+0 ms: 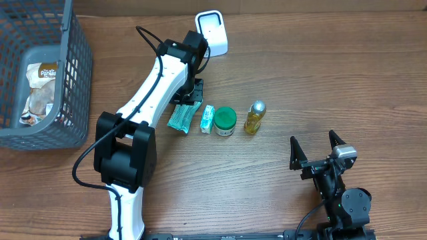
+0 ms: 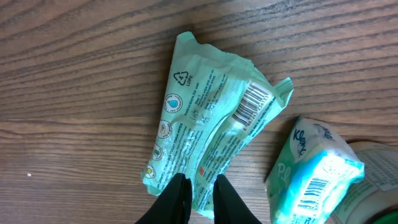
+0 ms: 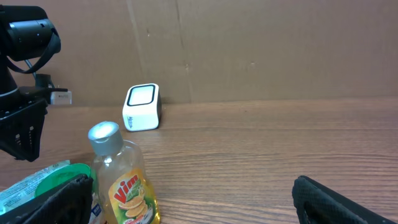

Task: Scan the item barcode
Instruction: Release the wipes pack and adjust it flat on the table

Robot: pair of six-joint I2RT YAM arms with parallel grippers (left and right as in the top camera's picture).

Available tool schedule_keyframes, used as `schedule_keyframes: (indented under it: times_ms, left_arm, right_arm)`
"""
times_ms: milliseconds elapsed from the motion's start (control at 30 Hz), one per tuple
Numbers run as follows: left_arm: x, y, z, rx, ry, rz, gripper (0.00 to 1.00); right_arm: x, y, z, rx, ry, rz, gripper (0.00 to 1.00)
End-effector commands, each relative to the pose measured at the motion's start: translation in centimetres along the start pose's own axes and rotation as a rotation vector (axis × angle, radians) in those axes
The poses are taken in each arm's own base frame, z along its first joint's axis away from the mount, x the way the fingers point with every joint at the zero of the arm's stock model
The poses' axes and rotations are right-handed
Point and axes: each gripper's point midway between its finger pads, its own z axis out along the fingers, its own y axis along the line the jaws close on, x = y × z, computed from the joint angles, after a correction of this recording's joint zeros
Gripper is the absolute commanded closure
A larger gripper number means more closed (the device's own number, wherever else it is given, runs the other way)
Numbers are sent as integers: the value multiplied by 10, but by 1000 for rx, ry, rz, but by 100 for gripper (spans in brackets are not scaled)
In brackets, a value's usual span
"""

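Packet [image 2: 211, 137] lies on counter [image 2: 74, 74], barcode [image 2: 254, 102] facing up. Left end effector [image 2: 198, 190] hovers above it. Right end effector [image 1: 319, 152] gapes wide, empty. Lift slowly, keep grip firm, turn barcode toward scanner [image 1: 212, 32], avoid creasing.

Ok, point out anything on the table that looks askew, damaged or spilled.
Only the green packet stands out: it is crumpled and creased, lying at a slant, barcode up, with the left gripper hovering above it. The bottle and green-lidded jar stand upright; no spill shows.
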Motion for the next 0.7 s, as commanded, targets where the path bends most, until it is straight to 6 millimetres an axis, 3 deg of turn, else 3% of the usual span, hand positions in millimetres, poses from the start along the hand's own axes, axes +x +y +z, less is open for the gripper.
schedule_keyframes:
  times_ms: [0,333,667]
  left_arm:
    - [6,3,10,-21,20,31,85]
    - [12,3,40,-21,22,60,84]
    - [12,3,42,-16,20,68,82]
  right_arm:
    - [2,-2,0,8,-5,-8,0]
    - [2,-2,0,8,-5,-8,0]
    - [2,-2,0,8,-5,-8,0]
